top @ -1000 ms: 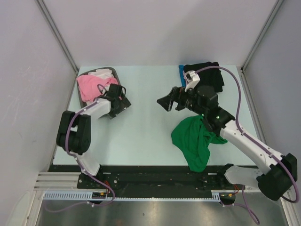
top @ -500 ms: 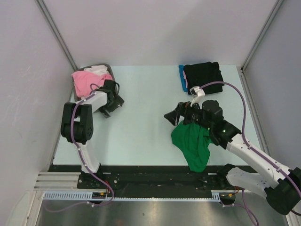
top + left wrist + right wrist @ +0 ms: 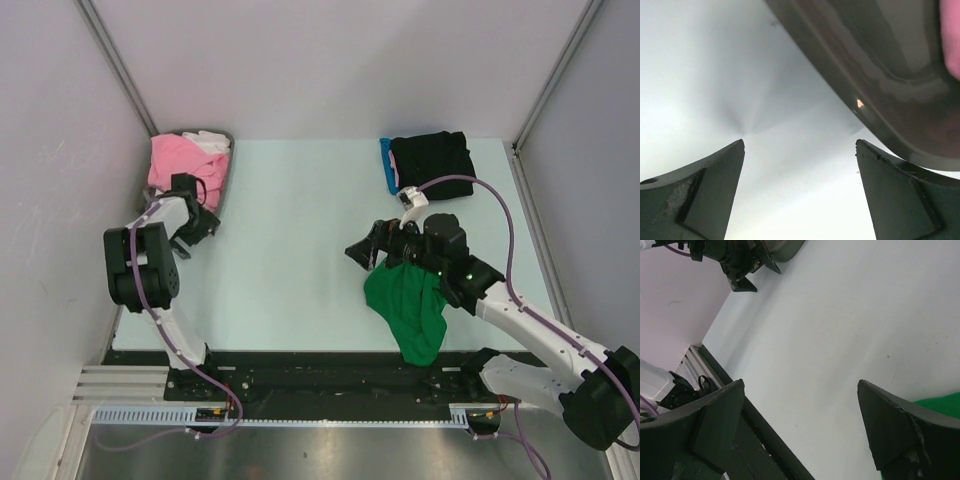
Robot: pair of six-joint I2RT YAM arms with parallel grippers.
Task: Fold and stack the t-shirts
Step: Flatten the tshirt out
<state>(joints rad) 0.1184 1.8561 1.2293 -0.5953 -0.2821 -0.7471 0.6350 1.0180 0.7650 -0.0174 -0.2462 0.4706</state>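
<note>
Green t-shirt: crumpled on table's near right, long axis toward the near edge, just beside right gripper, jaws apart, empty; left gripper, likewise apart, well away by tray.

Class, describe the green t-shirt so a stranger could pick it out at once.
On the table, look at the near right part, beside the right arm. A crumpled t-shirt lies there, the only bright green one; the black t-shirt lies far back, the pink t-shirt far left.

Dark tray rim upper right, pink tee at right edge; left gripper jaws wide apart over table.
</note>
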